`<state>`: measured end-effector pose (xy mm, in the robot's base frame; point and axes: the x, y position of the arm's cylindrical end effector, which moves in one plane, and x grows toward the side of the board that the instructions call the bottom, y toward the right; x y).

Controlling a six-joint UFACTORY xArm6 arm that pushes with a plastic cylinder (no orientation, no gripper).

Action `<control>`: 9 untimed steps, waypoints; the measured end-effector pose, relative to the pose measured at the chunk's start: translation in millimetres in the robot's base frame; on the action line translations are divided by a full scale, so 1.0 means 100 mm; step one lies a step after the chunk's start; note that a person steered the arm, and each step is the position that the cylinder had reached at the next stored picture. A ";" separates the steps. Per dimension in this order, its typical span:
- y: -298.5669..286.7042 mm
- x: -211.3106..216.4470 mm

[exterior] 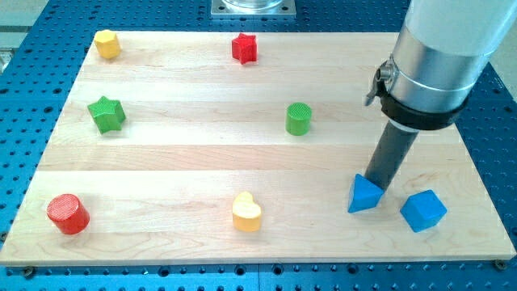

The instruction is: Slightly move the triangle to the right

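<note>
The blue triangle (363, 195) lies on the wooden board (202, 162) at the view's lower right. My tip (373, 183) is right behind the triangle's upper edge, touching or nearly touching it. A blue cube (423, 210) sits just to the triangle's right, a small gap between them.
A yellow heart (247, 212) lies at the bottom middle and a red cylinder (68, 214) at the bottom left. A green star (107, 113), a green cylinder (299, 119), a red star (244, 48) and a yellow hexagon-like block (107, 44) lie farther up.
</note>
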<state>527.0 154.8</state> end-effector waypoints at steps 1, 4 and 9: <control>-0.04 -0.42; -0.51 -0.37; -0.21 0.06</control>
<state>533.2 133.9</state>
